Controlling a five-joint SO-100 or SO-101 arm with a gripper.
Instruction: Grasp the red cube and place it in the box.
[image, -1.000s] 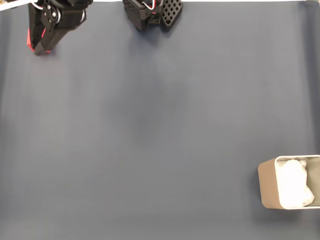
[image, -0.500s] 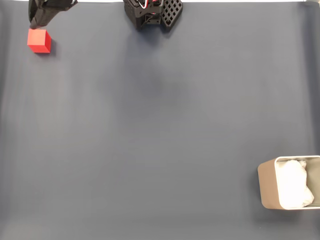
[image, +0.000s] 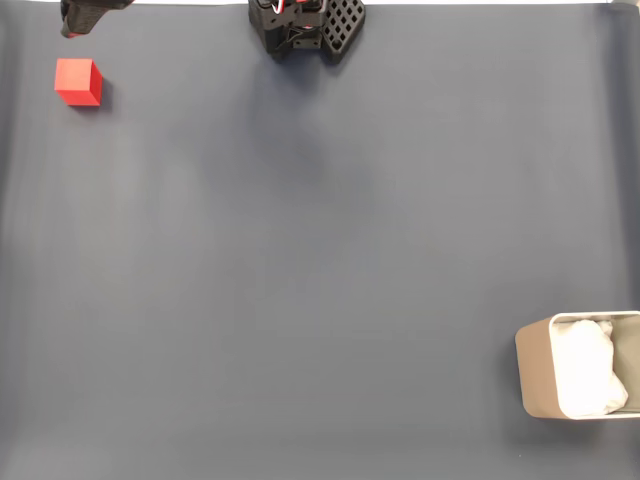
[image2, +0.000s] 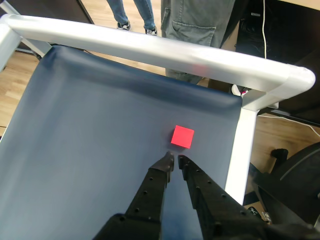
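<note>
**A:** Since the red cube (image: 78, 81) is that small and plain, I'd guess it's light and rigid, with matte faces that shouldn't be too slippery. Probably nothing fragile about it. It's sitting free on the dark blue counter (image: 320, 260), far top-left corner in the fixed view.

**B:** Where would you grab it?

**A:** Two opposite flat faces, square on. In the wrist view the cube (image2: 182, 137) looks turned a bit relative to the gripper (image2: 175, 162), so I'd line up first. Right now the jaws are pressed nearly together and hold nothing, tips hanging just short of the cube.

**B:** Anything in the way?

**A:** Not really. The white frame rail (image2: 150, 45) runs close behind the cube, and a person's legs (image2: 192, 30) stand beyond it. The box (image: 578, 365) with white padding is well apart, bottom-right corner, open counter between.
</note>
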